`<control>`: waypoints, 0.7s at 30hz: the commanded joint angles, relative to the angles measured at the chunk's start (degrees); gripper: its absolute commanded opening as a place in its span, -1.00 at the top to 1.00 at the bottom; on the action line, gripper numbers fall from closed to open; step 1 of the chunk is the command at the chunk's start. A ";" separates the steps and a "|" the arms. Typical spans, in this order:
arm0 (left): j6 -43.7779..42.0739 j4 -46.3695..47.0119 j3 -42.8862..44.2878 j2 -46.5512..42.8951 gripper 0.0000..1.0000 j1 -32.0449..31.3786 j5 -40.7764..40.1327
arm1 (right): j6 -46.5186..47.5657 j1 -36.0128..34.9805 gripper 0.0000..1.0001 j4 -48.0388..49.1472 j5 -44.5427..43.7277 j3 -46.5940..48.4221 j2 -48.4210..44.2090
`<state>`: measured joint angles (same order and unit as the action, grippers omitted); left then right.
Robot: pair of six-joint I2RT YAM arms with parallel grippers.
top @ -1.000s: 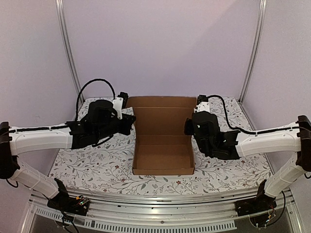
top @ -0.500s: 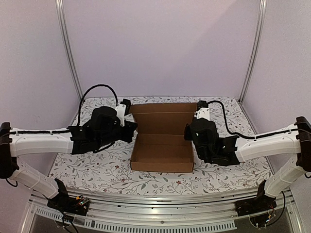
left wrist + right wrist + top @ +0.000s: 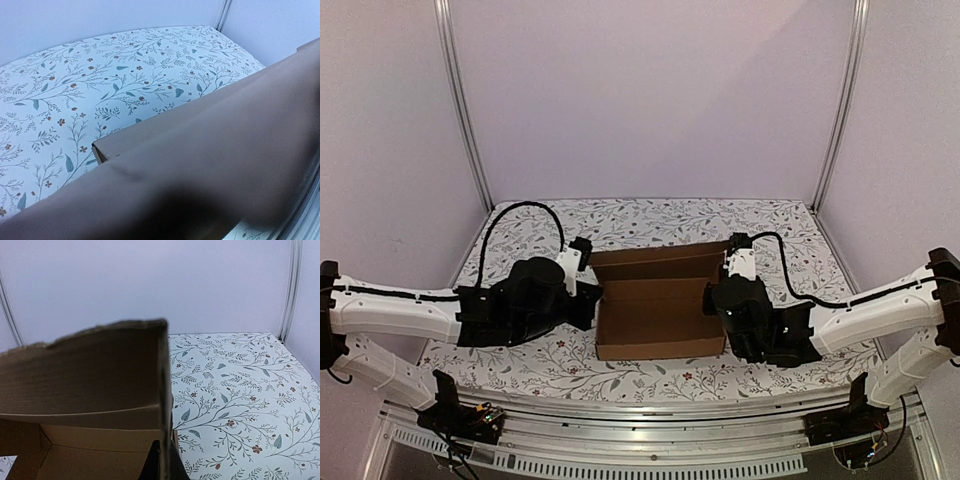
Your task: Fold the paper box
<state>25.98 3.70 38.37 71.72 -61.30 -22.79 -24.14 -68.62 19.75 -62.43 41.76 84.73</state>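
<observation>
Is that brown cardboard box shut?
Half shut: the brown cardboard box has its lid slanting forward, its inside visible beneath in the right wrist view.

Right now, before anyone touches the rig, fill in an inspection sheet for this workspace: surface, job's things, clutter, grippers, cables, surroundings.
Surface: floral tablecloth, lying flat.
Job's things: paper box, brown cardboard, walls standing, lid leaning forward over the tray, not closed.
Clutter: nothing seen.
Grippers: left gripper at the box's left side, its camera half covered by cardboard, jaws hidden; right gripper at the right side, dark fingers either side of a cardboard edge, grip unclear.
Cables: black cable looping above the left arm; another along the right arm.
Surroundings: lilac walls, metal posts.
</observation>
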 commanded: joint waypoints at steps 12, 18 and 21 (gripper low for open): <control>8.72 -9.08 -0.18 7.47 1.00 -13.42 -10.19 | -9.96 -5.68 1.00 -5.18 1.83 -6.43 -0.96; 12.19 -13.70 3.02 11.17 1.00 -17.13 -16.36 | -13.23 -6.51 0.90 -6.87 1.24 -7.57 -1.56; 13.32 -14.68 4.29 12.34 1.00 -17.64 -16.67 | -13.97 -6.76 0.81 -7.74 1.26 -8.04 -2.47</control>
<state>36.38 -3.88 41.28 81.03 -76.84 -43.24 -35.68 -73.30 14.11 -65.41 34.28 83.72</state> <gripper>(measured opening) 0.006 0.078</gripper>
